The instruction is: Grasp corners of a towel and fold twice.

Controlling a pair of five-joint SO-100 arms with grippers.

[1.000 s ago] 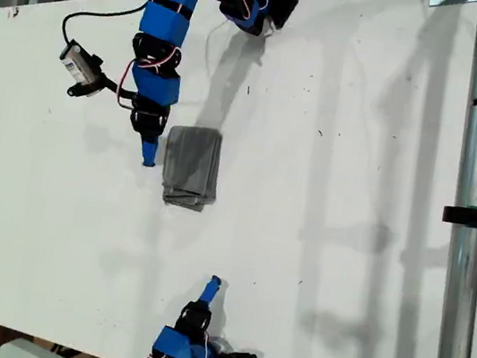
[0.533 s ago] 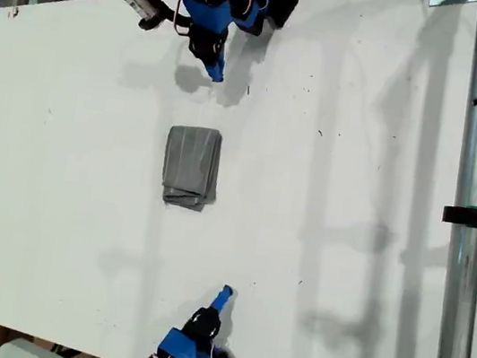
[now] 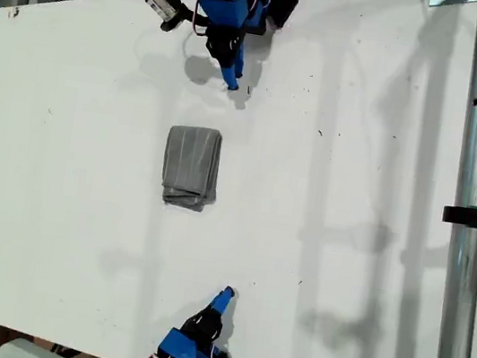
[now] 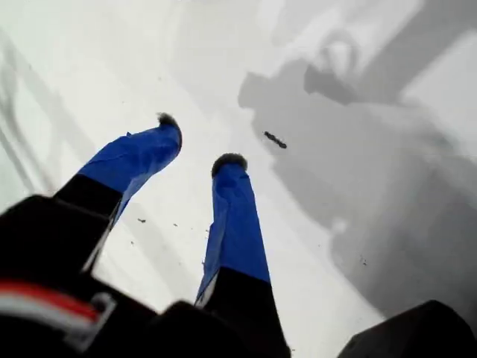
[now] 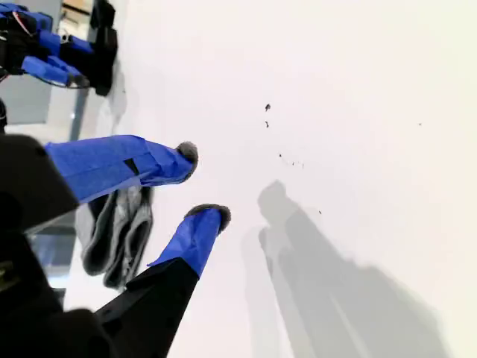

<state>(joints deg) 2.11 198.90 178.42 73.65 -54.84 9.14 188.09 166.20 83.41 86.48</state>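
- My first gripper (image 4: 197,149): two blue-taped fingers with dark fuzzy tips, spread apart over bare matte white table (image 3: 341,277); nothing between them.
- My second gripper (image 5: 201,186): same blue tape and fuzzy tips, spread, empty; the towel shows beyond its fingers.
- Towel (image 3: 191,167): grey cloth, thin pale stripes, folded into a compact upright rectangle with a rumpled lower edge, lying flat mid-table, well apart from both grippers.
- Metal pole (image 3: 467,215): smooth, shiny, at the exterior view's right.
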